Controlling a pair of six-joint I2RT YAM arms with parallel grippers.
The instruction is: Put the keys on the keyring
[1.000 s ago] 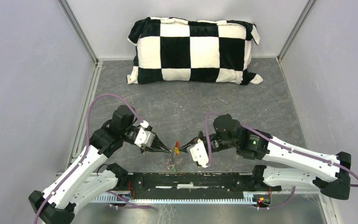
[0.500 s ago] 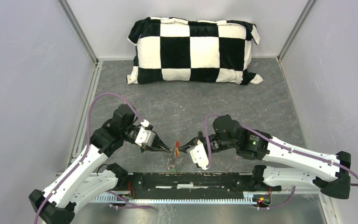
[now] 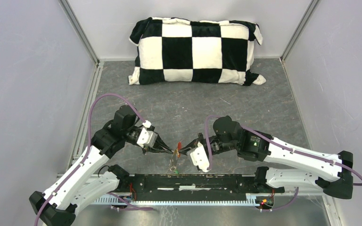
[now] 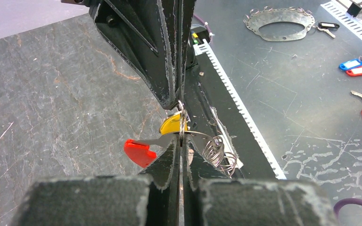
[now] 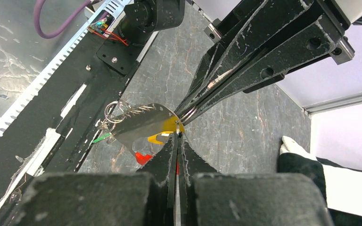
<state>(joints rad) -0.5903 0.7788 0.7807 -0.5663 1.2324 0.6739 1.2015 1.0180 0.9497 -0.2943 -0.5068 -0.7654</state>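
Keyring (image 4: 182, 123), a thin silver metal ring w/ chain links and a red-headed key, hangs in mid-air between the two arms, above the grey table (image 3: 193, 108) near the black rail (image 3: 193, 181). The left gripper (image 4: 179, 141) has its fingers pressed together on the ring's lower edge. The right gripper (image 5: 176, 137) is closed too, tip right beside the left one's, but whether it pinches ring wire or the yellow-headed brass key (image 4: 170, 125) touching it can't be told. The green-headed key (image 5: 101, 137) dangles low w/ the spare coils. Judged step: working the yellow key onto the ring. To do it well, prob. hold one pinch fixed, slide the other in small moves along the wire, and don't twist, as thin wire slips out easily. The ring sits edge-on to the left wrist cam. The bundle's long axis runs crosswise to the grippers, w/ the red key pointing far side and the green key toward the rail.
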